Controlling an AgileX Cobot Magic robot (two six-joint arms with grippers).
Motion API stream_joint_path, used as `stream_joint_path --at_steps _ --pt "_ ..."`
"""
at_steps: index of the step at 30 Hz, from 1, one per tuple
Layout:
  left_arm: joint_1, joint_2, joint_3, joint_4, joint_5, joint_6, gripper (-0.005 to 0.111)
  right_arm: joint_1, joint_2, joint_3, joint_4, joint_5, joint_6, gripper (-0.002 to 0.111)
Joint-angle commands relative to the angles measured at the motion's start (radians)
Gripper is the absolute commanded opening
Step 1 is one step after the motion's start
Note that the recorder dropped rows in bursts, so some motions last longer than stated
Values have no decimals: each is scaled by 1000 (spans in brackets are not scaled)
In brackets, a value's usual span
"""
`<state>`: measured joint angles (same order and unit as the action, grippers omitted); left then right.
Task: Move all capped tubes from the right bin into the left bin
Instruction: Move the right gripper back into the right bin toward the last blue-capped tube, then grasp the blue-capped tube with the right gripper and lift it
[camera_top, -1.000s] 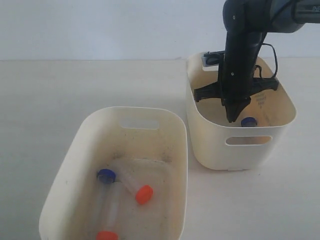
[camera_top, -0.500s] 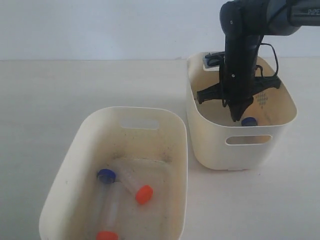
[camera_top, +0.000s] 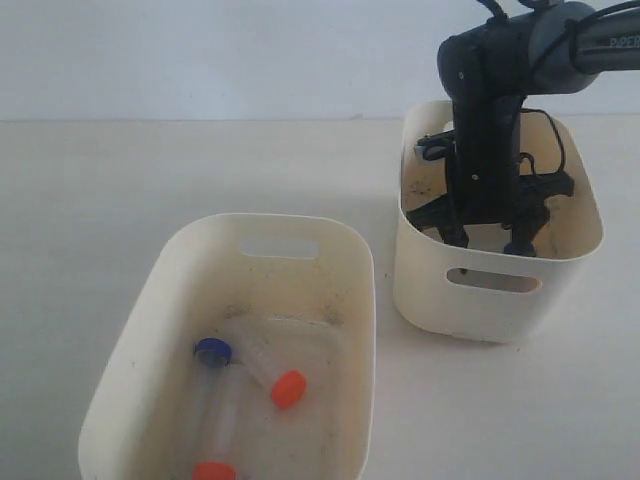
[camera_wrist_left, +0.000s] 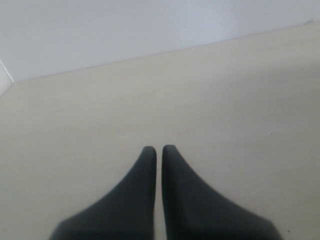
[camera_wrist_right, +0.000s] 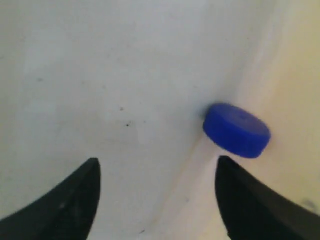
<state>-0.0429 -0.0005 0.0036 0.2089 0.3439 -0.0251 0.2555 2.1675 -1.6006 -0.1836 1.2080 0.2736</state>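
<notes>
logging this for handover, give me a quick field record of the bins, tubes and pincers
left bin: three tubes; blue cap, orange cap, second orange cap
right bin: remaining blue cap by the wall
right pincer: open, inside right bin, holding nothing
left pincer: shut, over table

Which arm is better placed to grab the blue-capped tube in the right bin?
Right. The right gripper hangs open inside the right bin, blue cap just ahead; the left gripper sits shut over bare table.
</notes>
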Motion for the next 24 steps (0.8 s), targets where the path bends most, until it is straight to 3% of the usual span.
stream_joint_path --at_steps 1,18,24 --pt "-1 0 -4 -3 -3 -10 4 -16 -6 6 -65 13 15 73" --pt "-1 0 -4 -3 -3 -10 4 -16 -62 6 -8 13 111 73" --pt "-1 0 -4 -3 -3 -10 4 -16 -62 82 10 13 128 73"
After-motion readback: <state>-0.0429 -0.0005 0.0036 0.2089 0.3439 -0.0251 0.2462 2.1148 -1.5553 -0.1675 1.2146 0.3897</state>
